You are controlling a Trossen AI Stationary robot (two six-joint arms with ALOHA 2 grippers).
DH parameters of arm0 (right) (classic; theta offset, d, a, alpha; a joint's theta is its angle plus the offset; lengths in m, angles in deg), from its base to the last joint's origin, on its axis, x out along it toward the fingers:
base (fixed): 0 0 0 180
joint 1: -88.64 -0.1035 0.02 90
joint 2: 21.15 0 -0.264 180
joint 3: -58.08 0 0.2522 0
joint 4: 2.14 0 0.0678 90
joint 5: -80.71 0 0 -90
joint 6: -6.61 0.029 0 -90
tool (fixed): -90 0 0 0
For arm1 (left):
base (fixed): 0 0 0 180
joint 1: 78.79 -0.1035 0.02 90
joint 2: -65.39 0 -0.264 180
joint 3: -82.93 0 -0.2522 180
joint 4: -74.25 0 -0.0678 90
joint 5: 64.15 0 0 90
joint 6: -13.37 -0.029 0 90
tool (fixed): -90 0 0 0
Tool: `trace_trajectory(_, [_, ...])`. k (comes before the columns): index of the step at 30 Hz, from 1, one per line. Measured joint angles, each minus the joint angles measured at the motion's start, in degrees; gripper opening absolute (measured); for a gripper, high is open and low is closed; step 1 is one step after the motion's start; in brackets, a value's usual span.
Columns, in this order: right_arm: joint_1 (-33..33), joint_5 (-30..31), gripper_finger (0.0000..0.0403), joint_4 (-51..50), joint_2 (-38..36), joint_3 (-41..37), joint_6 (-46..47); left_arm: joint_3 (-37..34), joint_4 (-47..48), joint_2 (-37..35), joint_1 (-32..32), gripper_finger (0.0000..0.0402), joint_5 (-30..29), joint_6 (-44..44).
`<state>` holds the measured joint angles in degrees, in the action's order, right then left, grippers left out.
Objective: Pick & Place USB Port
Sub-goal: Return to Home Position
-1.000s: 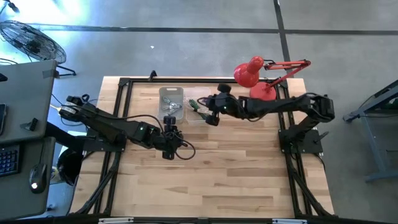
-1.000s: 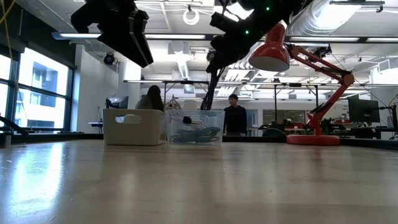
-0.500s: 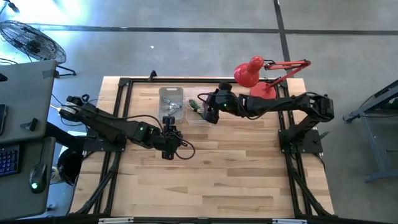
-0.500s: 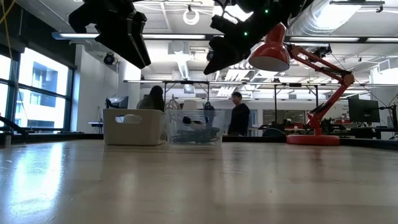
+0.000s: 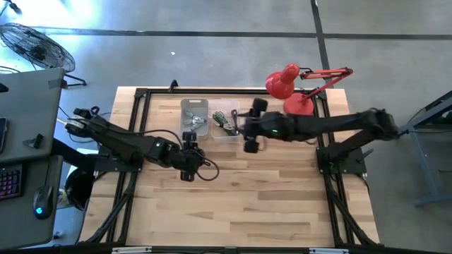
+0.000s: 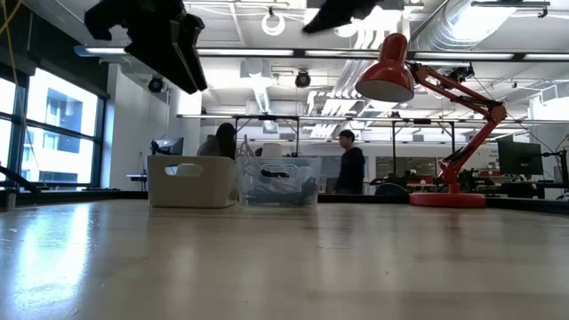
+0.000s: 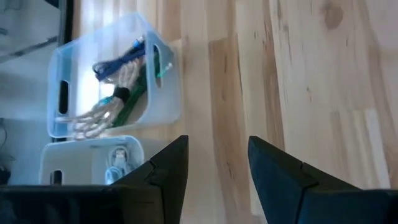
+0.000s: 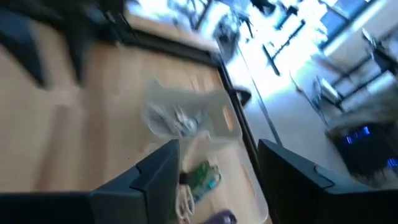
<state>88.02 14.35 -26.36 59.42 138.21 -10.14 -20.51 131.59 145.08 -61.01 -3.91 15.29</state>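
Note:
Two bins stand side by side at the table's far middle: a white bin (image 5: 194, 115) (image 7: 93, 163) and a clear bin (image 5: 226, 121) (image 7: 112, 84) (image 6: 278, 181) that holds bundled cables. Which piece is the USB port I cannot tell. My right gripper (image 5: 250, 144) (image 8: 217, 152) hangs open and empty, high above the table, just near and right of the clear bin. My left gripper (image 5: 191, 143) (image 7: 217, 146) hovers open and empty on the near side of the white bin, pointing toward bare wood.
A red desk lamp (image 5: 293, 88) (image 6: 400, 76) stands at the far right corner, its head over the table. A black frame (image 5: 141, 95) runs round the table's edges. Bare wood (image 5: 233, 204) fills the near half. People (image 6: 351, 164) move in the room behind.
My right gripper has risen from over the clear bin and drawn back toward the table's near and right side, almost out of the low view's top. A thin dark thing that hung below it a second ago no longer hangs there; it dropped into the clear bin.

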Motion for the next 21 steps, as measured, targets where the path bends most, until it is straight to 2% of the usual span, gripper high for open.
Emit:
trace_trajectory(6, [-7.75, -0.08, 0.0209, -8.24, -13.23, 1.12, 1.57, 0.00, -0.05, -6.23, 0.00, 0.0161, 0.27, -2.93])
trace_trajectory(9, [-10.87, -0.68, 0.0209, -13.94, -20.06, 1.14, 6.18, 0.00, -0.18, -10.69, 0.01, 0.0161, 0.59, -4.95])
trace_trajectory(12, [-13.23, -1.81, 0.0209, -19.14, -25.45, 1.15, 12.12, 0.00, -0.52, -15.72, 0.00, 0.0161, -3.46, -6.73])
trace_trajectory(15, [-15.27, -0.32, 0.0202, -24.75, -29.32, 1.16, 17.63, 0.02, -0.49, -20.15, -0.04, 0.0161, -9.47, -8.63])
trace_trajectory(18, [-17.03, 2.30, 0.0165, -30.63, -32.09, 1.10, 22.01, 0.02, -0.53, -23.47, -0.11, 0.0161, -13.19, -9.19])
trace_trajectory(21, [-18.91, 2.05, 0.0091, -33.45, -34.63, -0.44, 23.63, 0.04, 0.09, -25.09, -0.11, 0.0161, -13.85, -10.02])
